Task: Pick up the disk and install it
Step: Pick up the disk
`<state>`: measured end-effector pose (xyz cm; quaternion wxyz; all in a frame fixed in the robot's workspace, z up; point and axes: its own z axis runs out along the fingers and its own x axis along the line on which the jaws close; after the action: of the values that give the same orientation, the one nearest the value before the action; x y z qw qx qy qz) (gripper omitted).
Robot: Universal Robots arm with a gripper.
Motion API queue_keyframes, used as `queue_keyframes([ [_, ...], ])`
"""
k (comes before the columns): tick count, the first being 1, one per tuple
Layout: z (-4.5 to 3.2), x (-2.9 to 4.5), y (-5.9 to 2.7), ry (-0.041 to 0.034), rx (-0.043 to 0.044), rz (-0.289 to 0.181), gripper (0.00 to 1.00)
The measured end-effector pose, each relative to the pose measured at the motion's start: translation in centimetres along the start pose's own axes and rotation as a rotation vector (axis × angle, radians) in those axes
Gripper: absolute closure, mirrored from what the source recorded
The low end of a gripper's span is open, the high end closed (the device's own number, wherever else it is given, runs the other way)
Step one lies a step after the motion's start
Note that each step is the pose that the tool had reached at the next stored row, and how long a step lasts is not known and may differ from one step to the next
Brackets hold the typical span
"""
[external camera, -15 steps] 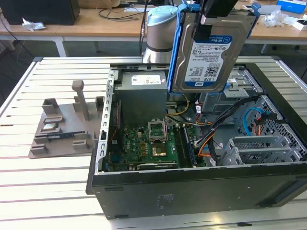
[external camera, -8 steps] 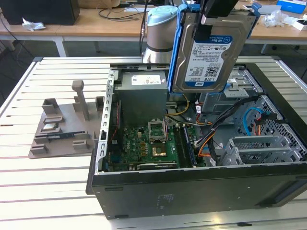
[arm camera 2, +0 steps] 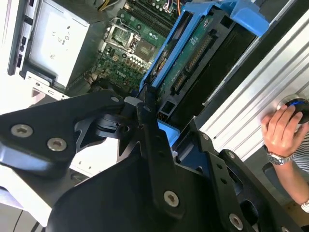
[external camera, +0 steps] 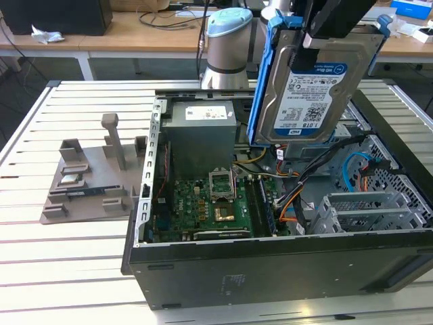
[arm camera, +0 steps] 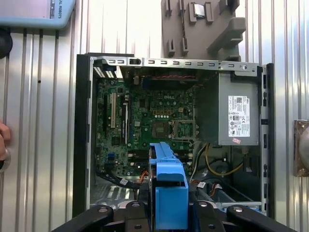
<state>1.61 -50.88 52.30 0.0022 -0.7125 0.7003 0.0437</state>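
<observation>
We see a slatted metal table (external camera: 61,271) carrying an open computer case (external camera: 270,271). Inside it, the grey power-supply box (external camera: 201,132) sits beside the green motherboard (external camera: 206,206). On the exterior view's left, just beside the case, lies a grey plastic fixture (external camera: 88,179). The disk (external camera: 318,88) hangs upright above the case's interior, clear of it, toward the exterior view's right, its label facing the exterior camera and blue rails (external camera: 260,95) along its edges. The gripper (external camera: 314,47) has its 2 fingers closed on the disk's upper end and carries it. In the second wrist view, a person's hand (arm camera 2: 282,128) rests over a round object (arm camera 2: 293,103) on the slatted surface beside the case.
</observation>
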Motion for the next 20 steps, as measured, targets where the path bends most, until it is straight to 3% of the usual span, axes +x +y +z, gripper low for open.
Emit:
queue_keyframes([
  [2, -0.02, 1.23, -0.44, 0.0000, -0.0003, 0.000, 0.64],
  [6, -0.03, 1.76, -0.46, 0.0000, -0.0002, 0.000, 0.64],
  [13, -0.07, 3.49, -0.51, -0.0001, -0.0002, 0.000, 0.64],
  [18, -0.12, 5.09, -0.51, -0.0001, -0.0002, 0.000, 0.64],
  [20, -0.14, 6.08, -0.54, -0.0001, -0.0003, 0.000, 0.64],
])
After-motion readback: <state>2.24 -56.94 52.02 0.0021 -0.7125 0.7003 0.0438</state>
